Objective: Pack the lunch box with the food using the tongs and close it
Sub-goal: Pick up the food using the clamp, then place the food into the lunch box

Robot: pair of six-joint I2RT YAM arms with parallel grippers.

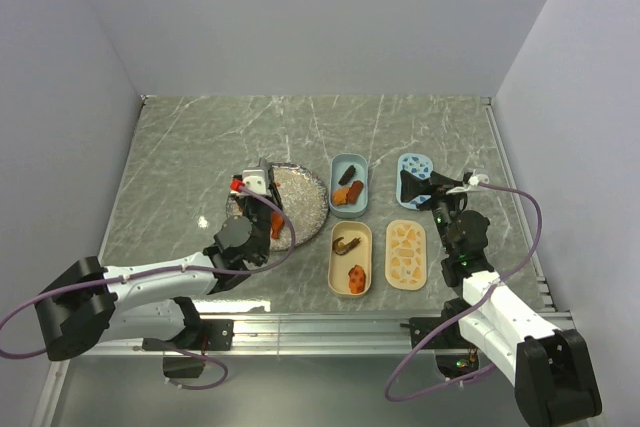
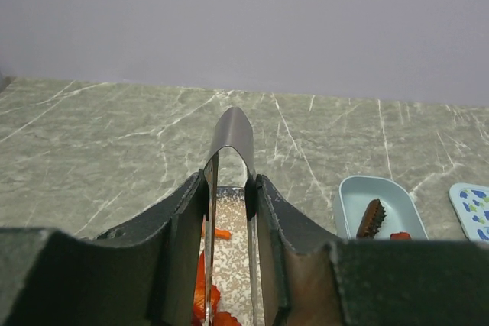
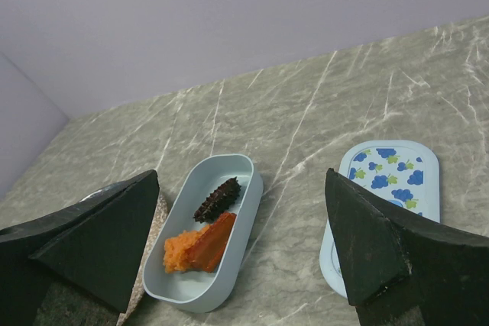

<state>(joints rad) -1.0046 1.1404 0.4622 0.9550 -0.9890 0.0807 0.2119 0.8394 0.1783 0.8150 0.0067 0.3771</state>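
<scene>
My left gripper [image 1: 256, 189] hangs over the silvery speckled plate [image 1: 305, 197] and is shut on the metal tongs [image 2: 232, 139]. Both tong arms sit squeezed between its fingers [image 2: 177, 242]. Orange food [image 2: 200, 294] lies on the plate under the tongs, with another chunk [image 2: 221, 233] farther up. The blue lunch box tub [image 1: 349, 185] holds a dark spiky piece [image 3: 217, 198] and orange pieces [image 3: 197, 246]. The beige tub [image 1: 351, 258] holds a brown piece and a reddish piece. My right gripper [image 1: 420, 187] stands open beside the blue tub, holding nothing.
A blue lid with a grape pattern [image 1: 415, 167] lies at the right of the blue tub, partly under my right gripper. A beige patterned lid [image 1: 406, 253] lies right of the beige tub. Walls close off the table at the back and both sides.
</scene>
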